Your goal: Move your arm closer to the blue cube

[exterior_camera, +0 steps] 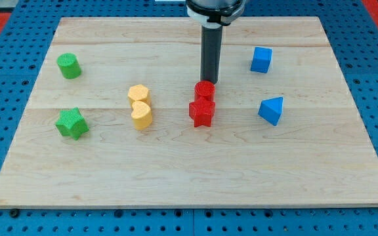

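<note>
The blue cube (261, 59) sits on the wooden board (189, 164) at the view's upper right. My tip (209, 81) is at the end of the dark rod, just above the red cylinder (205, 90) in the view and touching or nearly touching it. The tip is left of the blue cube and a little lower in the view, about a rod's length apart from it.
A red star-shaped block (202, 112) sits directly below the red cylinder. A blue wedge-shaped block (272, 110) lies below the blue cube. Two yellow blocks (140, 106) stand together left of centre. A green cylinder (69, 66) and a green star (71, 123) are at the left.
</note>
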### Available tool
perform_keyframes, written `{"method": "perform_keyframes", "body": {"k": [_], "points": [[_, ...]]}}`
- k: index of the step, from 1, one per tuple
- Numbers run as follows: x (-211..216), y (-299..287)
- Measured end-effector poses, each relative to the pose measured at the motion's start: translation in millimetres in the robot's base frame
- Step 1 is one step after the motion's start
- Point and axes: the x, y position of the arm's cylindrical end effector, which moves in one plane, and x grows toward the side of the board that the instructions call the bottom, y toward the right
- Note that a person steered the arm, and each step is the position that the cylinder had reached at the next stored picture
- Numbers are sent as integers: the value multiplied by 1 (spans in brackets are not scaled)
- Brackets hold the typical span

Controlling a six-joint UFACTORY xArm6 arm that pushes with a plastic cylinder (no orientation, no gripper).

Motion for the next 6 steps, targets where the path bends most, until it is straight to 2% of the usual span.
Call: {"method": "perform_keyframes", "body": {"k": [2,3,4,6], "points": [[-94,21],[-111,113],[-100,141],[-31,128]]}}
